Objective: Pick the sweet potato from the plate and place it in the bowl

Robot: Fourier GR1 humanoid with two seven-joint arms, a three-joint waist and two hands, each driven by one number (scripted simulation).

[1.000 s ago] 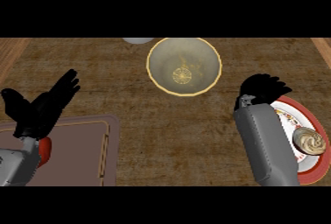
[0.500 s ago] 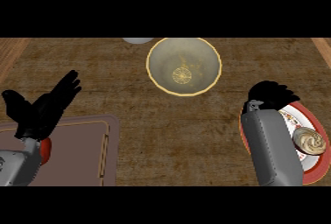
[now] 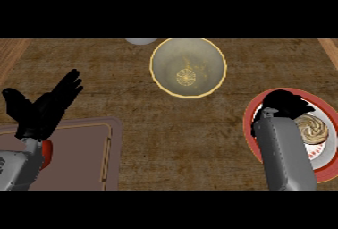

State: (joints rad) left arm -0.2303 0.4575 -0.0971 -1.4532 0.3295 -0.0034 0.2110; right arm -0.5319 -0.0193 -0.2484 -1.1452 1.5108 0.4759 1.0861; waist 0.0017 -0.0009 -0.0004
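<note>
Head view, looking steeply down on a brown wooden tabletop [image 3: 165, 129]. No brand, label or legible writing appears on any item.

Bowl [image 3: 188, 67]: a pale, yellow-rimmed vessel at upper centre, with a small round golden motif on its inner floor. A small white object [image 3: 141, 41] lies just beyond it at the top edge, mostly cut off.

Plate [image 3: 323, 170]: red-rimmed with a white inner face, at the right edge of the tabletop. On it lies a tan, roundish item with a spiral surface pattern [image 3: 311, 129], probably the sweet potato, though its shape is hard to confirm from this angle.

Right hand [image 3: 285, 103]: black, over the far left part of the plate, just beside the tan item; its grey forearm [image 3: 284, 156] covers the plate's left side. The fingers are bunched beneath the wrist, and it cannot be told whether they are closed or grip anything.

Left hand [image 3: 43, 112]: at the left edge, open, fingers straight and raised, at rest above a brownish mat [image 3: 86, 152] in the lower left corner. It holds nothing.
</note>
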